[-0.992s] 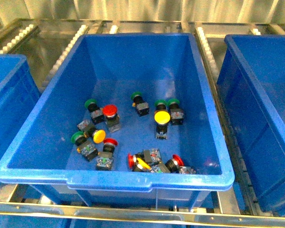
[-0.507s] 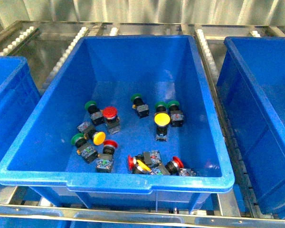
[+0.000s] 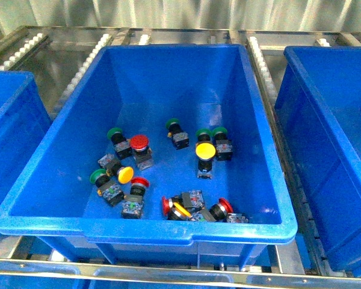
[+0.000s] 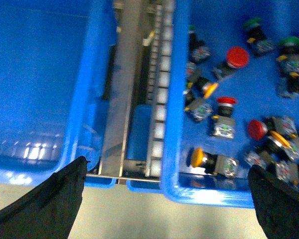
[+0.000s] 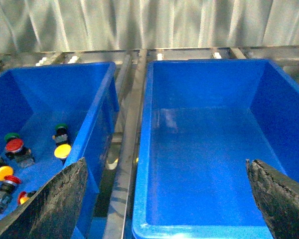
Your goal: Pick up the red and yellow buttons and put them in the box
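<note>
Front view: a single-rimmed blue crate (image 3: 186, 232) with a stepped front lip is seen in the middle of a metal roller rack (image 3: 84, 66), and the red and yellow buttons (image 3: 205, 150) are all lying loose on its floor, mixed with green buttons (image 3: 114, 133). One red cap (image 3: 138, 142) is found beside a green one at the left of the group, and a yellow cap (image 3: 126, 174) lies just below it. More red caps and a yellow one are clustered near the front wall, some touching each other. The box (image 3: 12, 120) is taken to be the crate just beside the middle crate on the robot's left. Its rim appears doubled in the left wrist view, but that picture is blurred, so this is not sure. No buttons are seen in the part of it that shows. Another blue crate (image 3: 325, 150) stands on the right side, and in the right wrist view its floor is shown bare. The left gripper (image 4: 164, 209) is held in front of the gap between the box and the middle crate. Its two dark fingertips (image 4: 50, 204) are spread wide apart, with nothing between them. The right gripper (image 5: 164, 199) is held in front of the right crate, also spread wide, and nothing is gripped.
</note>
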Available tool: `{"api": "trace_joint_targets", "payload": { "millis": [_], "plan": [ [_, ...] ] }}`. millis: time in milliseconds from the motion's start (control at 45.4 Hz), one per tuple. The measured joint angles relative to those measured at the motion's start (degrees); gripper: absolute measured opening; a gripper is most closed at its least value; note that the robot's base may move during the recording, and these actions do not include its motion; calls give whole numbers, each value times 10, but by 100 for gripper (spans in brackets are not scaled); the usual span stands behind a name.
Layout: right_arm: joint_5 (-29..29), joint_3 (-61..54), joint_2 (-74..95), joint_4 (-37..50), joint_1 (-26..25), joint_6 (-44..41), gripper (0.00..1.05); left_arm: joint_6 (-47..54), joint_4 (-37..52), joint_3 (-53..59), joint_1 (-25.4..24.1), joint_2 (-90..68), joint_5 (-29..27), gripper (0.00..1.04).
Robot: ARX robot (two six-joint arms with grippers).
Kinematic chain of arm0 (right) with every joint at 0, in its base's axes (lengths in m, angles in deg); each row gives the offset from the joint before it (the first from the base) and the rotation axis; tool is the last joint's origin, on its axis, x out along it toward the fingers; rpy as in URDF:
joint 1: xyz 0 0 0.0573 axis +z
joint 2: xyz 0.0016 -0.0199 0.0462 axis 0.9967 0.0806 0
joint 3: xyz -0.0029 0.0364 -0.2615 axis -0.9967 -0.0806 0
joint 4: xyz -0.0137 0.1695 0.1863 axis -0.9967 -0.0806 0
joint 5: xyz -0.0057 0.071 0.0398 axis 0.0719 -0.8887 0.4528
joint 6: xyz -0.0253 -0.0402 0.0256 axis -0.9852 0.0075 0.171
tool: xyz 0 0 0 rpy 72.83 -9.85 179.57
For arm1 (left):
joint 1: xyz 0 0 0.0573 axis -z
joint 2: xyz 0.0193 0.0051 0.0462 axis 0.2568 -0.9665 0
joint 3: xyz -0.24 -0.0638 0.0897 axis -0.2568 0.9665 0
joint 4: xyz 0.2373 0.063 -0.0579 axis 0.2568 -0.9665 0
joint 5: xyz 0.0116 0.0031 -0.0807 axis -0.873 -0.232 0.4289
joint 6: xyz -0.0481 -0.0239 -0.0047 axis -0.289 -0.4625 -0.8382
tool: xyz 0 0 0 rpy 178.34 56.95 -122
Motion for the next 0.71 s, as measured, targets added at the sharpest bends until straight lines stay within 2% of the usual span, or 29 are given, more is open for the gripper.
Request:
{"api": "trace_joint_targets", "payload": {
  "millis": [176,441,705],
  "plan": [
    [0,0,0,0,0,0,97,62,1,-64,56,-74,26,97],
    [0,0,0,0,0,0,97,111,21,-154,146,-214,31,97],
    [0,0,0,0,0,0,97,135,60,-212,181,-331,25,97]
  ]
}}
